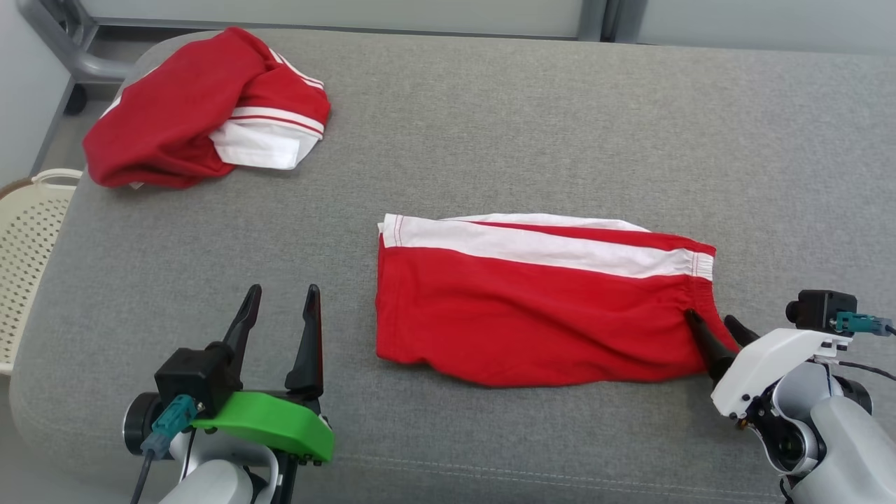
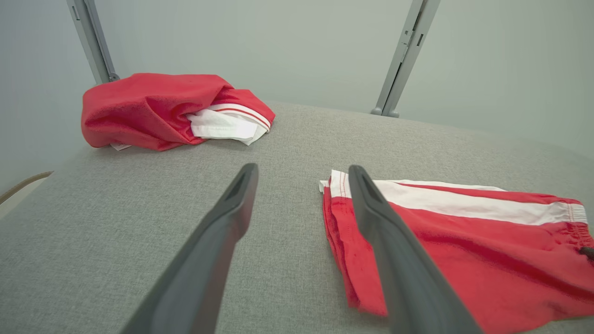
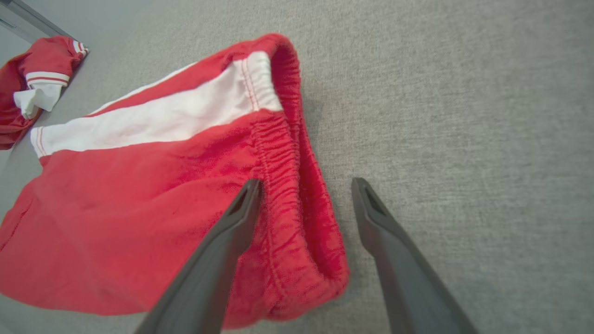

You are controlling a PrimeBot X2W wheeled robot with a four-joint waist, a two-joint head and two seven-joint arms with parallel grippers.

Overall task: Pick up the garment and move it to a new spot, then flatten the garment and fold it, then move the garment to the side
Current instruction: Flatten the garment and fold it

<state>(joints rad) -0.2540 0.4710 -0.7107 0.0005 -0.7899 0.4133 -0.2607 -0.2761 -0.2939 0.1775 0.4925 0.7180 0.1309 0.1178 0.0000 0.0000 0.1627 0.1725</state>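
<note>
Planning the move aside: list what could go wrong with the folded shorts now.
1. The right gripper straddles only the waistband end of the folded shorts; a one-ended lift may undo the fold.
2. The left gripper stands open beside the other end, not on it, so that end could drag.

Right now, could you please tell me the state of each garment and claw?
red shorts: folded, lying flat.
red-and-white garment: bunched in a heap, far left.
left claw: open, empty.
right claw: open over the shorts' waistband end.
</note>
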